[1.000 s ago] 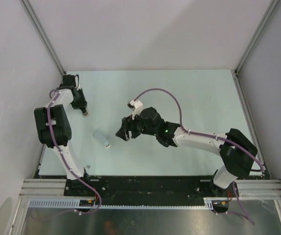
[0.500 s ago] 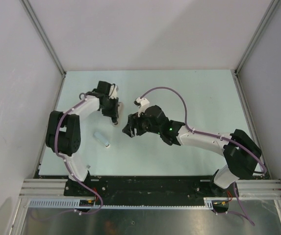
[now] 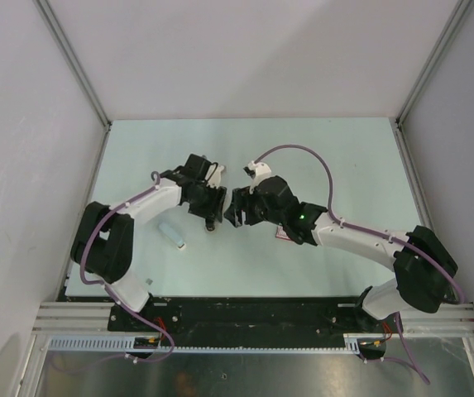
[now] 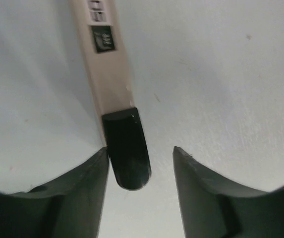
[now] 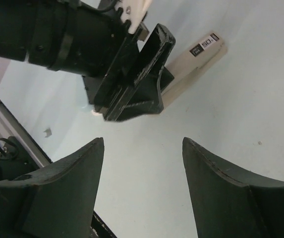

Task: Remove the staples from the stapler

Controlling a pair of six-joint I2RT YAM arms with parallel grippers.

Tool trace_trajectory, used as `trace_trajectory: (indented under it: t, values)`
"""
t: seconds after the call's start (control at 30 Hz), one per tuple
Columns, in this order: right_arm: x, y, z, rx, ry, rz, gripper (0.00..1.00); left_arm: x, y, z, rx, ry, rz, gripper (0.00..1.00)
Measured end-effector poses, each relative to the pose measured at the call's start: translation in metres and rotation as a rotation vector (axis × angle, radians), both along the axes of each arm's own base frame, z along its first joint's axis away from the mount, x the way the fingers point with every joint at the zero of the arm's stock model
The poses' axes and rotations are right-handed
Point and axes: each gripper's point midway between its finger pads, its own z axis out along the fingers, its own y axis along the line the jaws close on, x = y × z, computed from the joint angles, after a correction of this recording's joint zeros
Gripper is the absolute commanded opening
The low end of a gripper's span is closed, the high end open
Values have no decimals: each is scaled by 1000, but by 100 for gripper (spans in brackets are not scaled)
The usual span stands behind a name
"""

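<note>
The stapler (image 4: 111, 89) shows best in the left wrist view: a cream bar with printed labels and a black end, lying between the fingers of the left gripper (image 4: 139, 151); that black end sits just beside one finger with a clear gap to the other, so the jaws are released and not clamping it. The right wrist view shows the same cream bar (image 5: 196, 62) running out from the left gripper toward 2 o'clock; whether it rests on the table (image 3: 344, 157) I cannot tell. The right gripper (image 5: 142, 144) stands spread wide, with nothing between its fingers. From above the stapler's black end shows from under the left gripper, which sits mid-table at 9 o'clock of the right gripper, tips nearly meeting; a pale blue object (image 3: 172, 235) lies at 8 o'clock of the left gripper. A second ago the left gripper was farther toward the table's 9 o'clock edge; the pale blue object has not moved.
</note>
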Motion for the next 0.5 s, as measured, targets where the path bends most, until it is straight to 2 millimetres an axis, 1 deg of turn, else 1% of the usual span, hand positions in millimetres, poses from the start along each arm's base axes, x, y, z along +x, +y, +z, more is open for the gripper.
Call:
trace_trajectory:
  t: [0.03, 0.1, 0.2, 0.3, 0.4, 0.47, 0.5]
  values:
    - [0, -3, -3, -10, 6, -9, 71, -4, -4, 2, -8, 4, -14, 73]
    - [0, -6, -9, -23, 18, -20, 73, -10, -11, 5, -25, 9, -37, 81]
    - [0, -10, -15, -37, 33, -40, 75, -15, -19, 8, -54, 20, -60, 85]
    - [0, -15, -19, -52, 45, -57, 76, -17, -20, 9, -64, 30, -69, 89]
    - [-2, -16, -22, -65, 50, -74, 76, -10, -15, 17, -67, 22, -47, 96]
    - [-4, -14, -22, -64, 48, -81, 77, 4, -6, 29, -76, -8, -11, 99]
    - [-6, -12, -22, -63, 46, -83, 77, 15, 1, 38, -85, -28, 21, 99]
